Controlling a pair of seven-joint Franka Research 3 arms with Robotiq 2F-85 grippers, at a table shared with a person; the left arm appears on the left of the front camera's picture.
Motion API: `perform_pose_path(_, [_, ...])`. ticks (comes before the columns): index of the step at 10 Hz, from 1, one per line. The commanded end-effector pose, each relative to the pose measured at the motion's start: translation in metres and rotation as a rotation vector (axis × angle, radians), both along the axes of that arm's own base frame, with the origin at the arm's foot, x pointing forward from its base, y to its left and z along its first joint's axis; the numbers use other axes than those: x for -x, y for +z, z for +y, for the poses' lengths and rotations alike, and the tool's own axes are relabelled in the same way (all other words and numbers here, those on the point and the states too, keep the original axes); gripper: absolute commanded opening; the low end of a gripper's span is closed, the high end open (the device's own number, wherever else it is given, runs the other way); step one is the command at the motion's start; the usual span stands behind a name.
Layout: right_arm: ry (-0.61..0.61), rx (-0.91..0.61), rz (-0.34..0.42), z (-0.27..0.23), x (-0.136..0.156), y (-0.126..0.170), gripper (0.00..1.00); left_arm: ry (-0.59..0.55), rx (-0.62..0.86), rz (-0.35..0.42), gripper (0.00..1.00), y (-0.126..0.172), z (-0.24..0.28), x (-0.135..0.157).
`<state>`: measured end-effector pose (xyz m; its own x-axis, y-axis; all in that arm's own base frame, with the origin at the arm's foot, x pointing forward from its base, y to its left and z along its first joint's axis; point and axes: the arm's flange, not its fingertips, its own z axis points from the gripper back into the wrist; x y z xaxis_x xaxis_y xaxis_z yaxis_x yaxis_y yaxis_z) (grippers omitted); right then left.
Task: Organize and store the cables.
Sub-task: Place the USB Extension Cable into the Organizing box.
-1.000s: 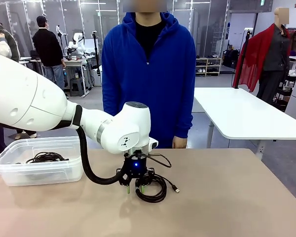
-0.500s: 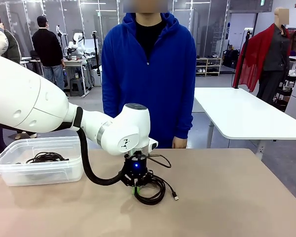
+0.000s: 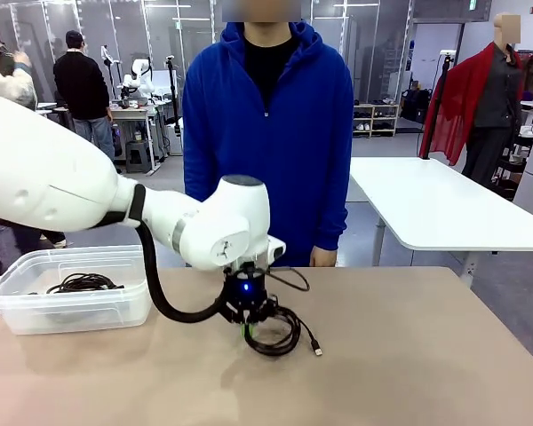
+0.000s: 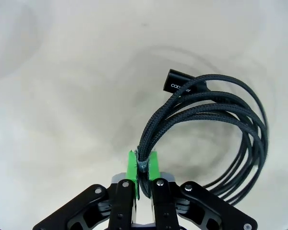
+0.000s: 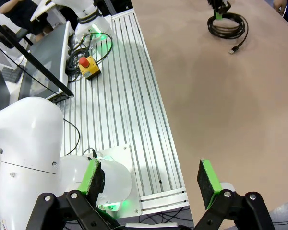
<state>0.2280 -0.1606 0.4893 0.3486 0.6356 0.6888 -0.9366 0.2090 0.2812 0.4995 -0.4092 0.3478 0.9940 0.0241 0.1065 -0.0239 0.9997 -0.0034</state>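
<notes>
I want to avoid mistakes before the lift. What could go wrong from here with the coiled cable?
1. The left gripper pinches the bundled strands at only one side of the coiled cable, so the coil may slip out or unwind when raised.
2. The loose USB plug end trails on the table and could drag or snag on the rim of the clear bin, which already holds another cable.

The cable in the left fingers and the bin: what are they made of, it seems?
The cable looks jacketed in braided black fabric: a woven texture shows, matte. Its plug seems smooth, hard plastic or metal. The bin looks like translucent, slightly glossy plastic: the cable inside shows through its wall.
</notes>
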Motion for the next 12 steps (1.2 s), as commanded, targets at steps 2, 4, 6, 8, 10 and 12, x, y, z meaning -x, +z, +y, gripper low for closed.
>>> perform_pose_path(2, [-0.002, -0.008, -0.003, 0.0, -0.001, 0.002, 1.0, -0.117, -0.052, -0.062, 0.0, 0.093, 0.038, 0.028])
perform_pose_path(4, [-0.002, -0.008, -0.003, 0.0, -0.001, 0.002, 1.0, -0.182, -0.059, -0.114, 0.0, 0.121, 0.066, 0.033])
perform_pose_path(6, [-0.002, -0.008, -0.003, 0.0, -0.001, 0.002, 1.0, -0.291, -0.046, -0.135, 0.0, 0.133, 0.083, 0.037])
perform_pose_path(8, [-0.002, -0.008, -0.003, 0.0, -0.001, 0.002, 1.0, -0.406, -0.065, -0.168, 0.0, 0.146, 0.096, 0.045])
perform_pose_path(10, [-0.002, -0.008, -0.003, 0.0, -0.001, 0.002, 1.0, -0.494, -0.093, -0.195, 0.0, 0.16, 0.111, 0.048])
perform_pose_path(12, [-0.002, -0.008, -0.003, 0.0, -0.001, 0.002, 1.0, -0.564, -0.101, -0.178, 0.0, 0.172, 0.123, 0.042])
